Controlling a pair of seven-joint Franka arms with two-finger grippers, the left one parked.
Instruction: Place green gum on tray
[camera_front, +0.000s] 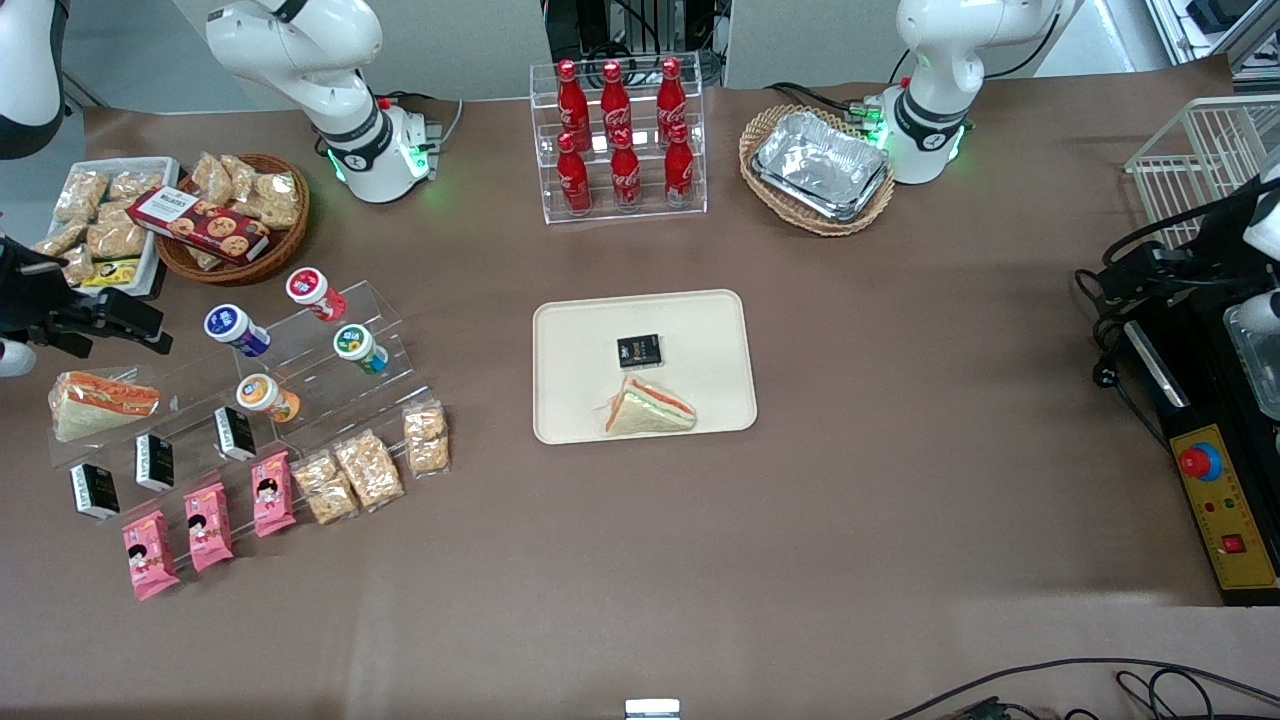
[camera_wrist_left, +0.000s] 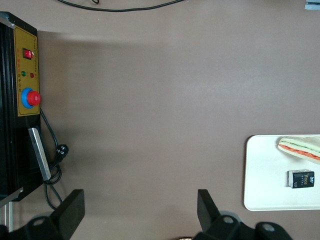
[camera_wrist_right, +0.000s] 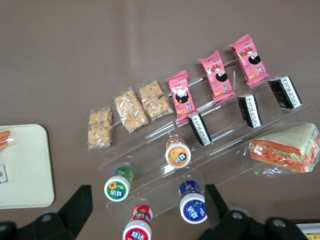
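Observation:
The green gum (camera_front: 360, 348) lies on a step of a clear acrylic stand (camera_front: 300, 380), its white lid with the green-and-yellow label facing the front camera. It also shows in the right wrist view (camera_wrist_right: 118, 186). The cream tray (camera_front: 700, 330) sits mid-table and holds a sandwich (camera_front: 650, 408) and a small black packet (camera_front: 638, 350). The tray's edge shows in the right wrist view (camera_wrist_right: 25, 170) and the left wrist view (camera_wrist_left: 265, 170). My gripper (camera_front: 120, 325) hovers high over the stand at the working arm's end, open and empty (camera_wrist_right: 147, 210), and the gum is apart from its fingers.
Red-topped (camera_front: 315, 293), blue-topped (camera_front: 236, 330) and orange-topped (camera_front: 267, 397) bottles share the stand with black packets, pink packs, a sandwich and cracker bags. A cola rack (camera_front: 620, 140), a wicker basket of foil trays (camera_front: 820, 165) and a snack basket (camera_front: 235, 215) stand farther from the camera.

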